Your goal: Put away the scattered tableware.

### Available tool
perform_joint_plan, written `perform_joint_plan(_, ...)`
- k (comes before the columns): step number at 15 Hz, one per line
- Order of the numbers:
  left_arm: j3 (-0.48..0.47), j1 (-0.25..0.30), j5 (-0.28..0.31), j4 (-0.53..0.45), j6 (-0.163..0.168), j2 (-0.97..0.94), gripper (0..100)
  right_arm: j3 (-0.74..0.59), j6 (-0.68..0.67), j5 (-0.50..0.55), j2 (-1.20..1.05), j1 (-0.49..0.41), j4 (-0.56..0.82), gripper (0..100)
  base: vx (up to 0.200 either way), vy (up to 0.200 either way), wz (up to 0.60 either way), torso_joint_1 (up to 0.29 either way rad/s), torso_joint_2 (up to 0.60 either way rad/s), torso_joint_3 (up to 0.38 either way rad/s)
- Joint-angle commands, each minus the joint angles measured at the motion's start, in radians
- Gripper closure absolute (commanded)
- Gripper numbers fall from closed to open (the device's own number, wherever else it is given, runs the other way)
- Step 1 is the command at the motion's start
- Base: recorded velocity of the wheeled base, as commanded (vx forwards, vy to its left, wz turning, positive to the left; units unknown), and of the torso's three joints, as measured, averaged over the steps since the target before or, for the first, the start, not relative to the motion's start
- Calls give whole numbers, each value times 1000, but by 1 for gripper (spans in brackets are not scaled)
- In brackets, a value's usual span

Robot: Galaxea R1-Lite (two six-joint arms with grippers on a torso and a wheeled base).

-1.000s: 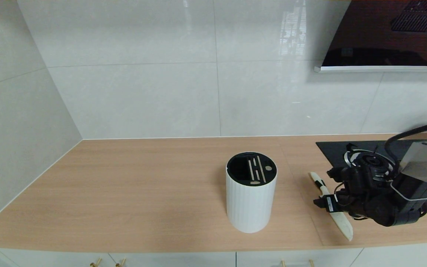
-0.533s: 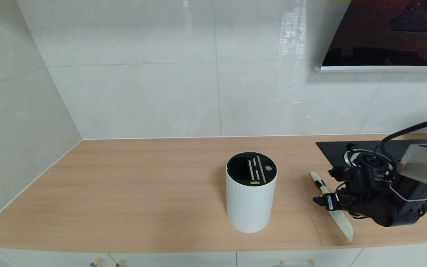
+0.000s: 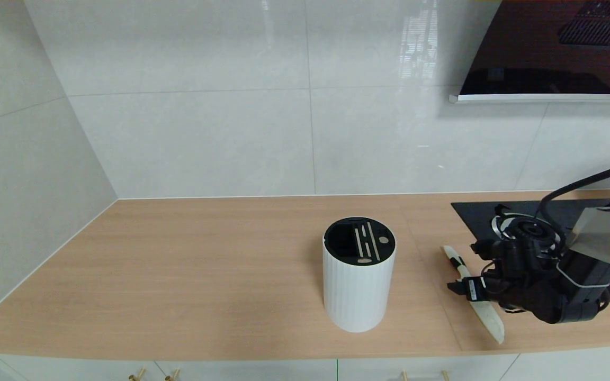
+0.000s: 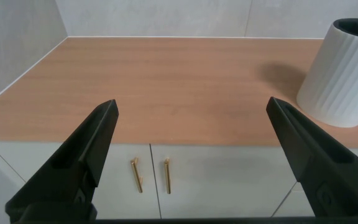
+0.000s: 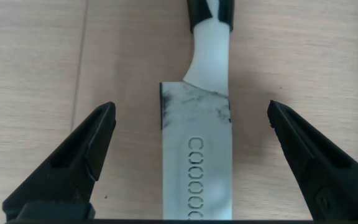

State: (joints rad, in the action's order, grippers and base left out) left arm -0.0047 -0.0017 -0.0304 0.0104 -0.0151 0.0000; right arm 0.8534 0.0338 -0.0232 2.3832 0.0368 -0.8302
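1. Compared with a second ago, the right gripper (image 5: 190, 111) has edged only slightly over the knife (image 3: 489, 319). The knife itself and the white ribbed holder (image 3: 358, 288) lie where they did.
2. The left gripper (image 4: 191, 104) hangs spread wide at the near edge of the worktop (image 3: 204, 264), above the cabinet doors (image 4: 73, 180). Bare worktop stretches left of the holder to the side wall (image 3: 14, 185) and back to the far tiles.
3. The holder stands upright mid-worktop, its slotted black top facing up, well apart from the knife on its right.
4. The knife lies flat on the right part of the worktop, between the holder and the black hob (image 3: 474, 214). Its long axis runs near to far. The white blade tip points toward the near edge and stops just short of it. The black-and-white handle points far and a little left.
5. The right gripper's fingers stand wide, one on each side of the blade where it meets the handle, and neither touches it. How high they sit above the worktop I cannot tell.
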Motion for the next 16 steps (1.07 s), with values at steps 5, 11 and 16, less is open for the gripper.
perform_joint_plan(5,0,0,0,0,0,0,0,9,1,-1,24,-8,-24,0,0,0,0,0,0,0)
perform_joint_plan(11,0,0,0,0,0,0,0,9,3,-1,34,-11,-24,100,0,0,0,0,0,0)
perform_joint_plan(16,0,0,-2,0,0,0,0,6,3,-1,45,-12,-29,100,0,0,0,0,0,0)
